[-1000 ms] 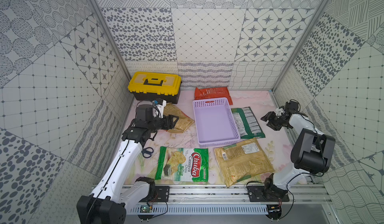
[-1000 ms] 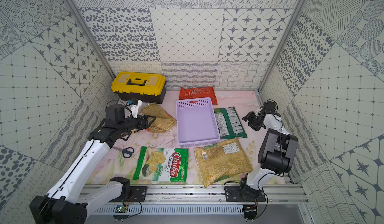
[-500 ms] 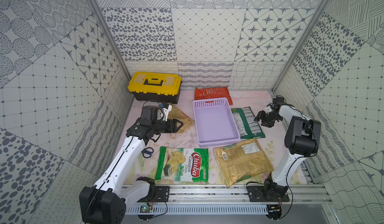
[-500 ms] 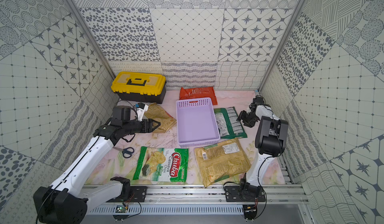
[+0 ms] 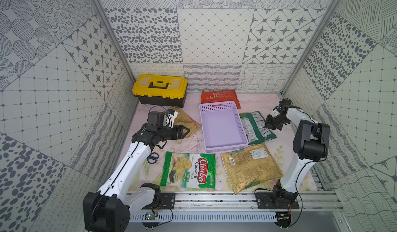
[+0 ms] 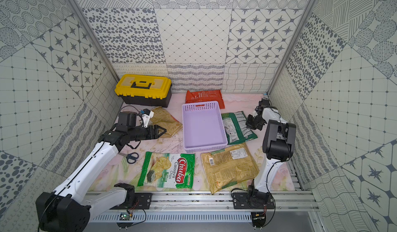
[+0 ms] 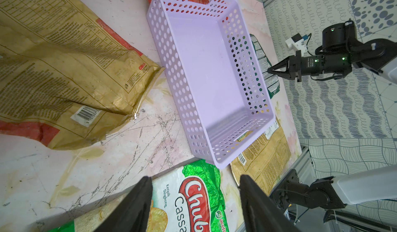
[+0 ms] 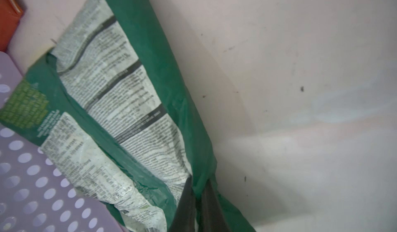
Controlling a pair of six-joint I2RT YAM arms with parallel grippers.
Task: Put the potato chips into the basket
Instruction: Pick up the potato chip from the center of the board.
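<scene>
In both top views the right claw (image 5: 269, 124) pinches the near edge of the flat dark green crinkly chip bag (image 5: 256, 127). Just past that bag sits the rectangular lavender perforated plastic basket (image 5: 217, 106), with nothing inside. The left claw (image 5: 186, 131) stands wide, and a golden-tan crinkly bag (image 5: 189, 121) lies near its tips.

Left wrist view: the black fingers (image 7: 133, 205) are parted, with the basket ahead of them.

Right wrist view: the fingers (image 8: 184, 205) are clamped on the green bag's edge.

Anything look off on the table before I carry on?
A pair of scissors lies loose beside the Chuba bag, which is not part of the job. The dark green bag is bunched where the right gripper pinches its edge.
</scene>
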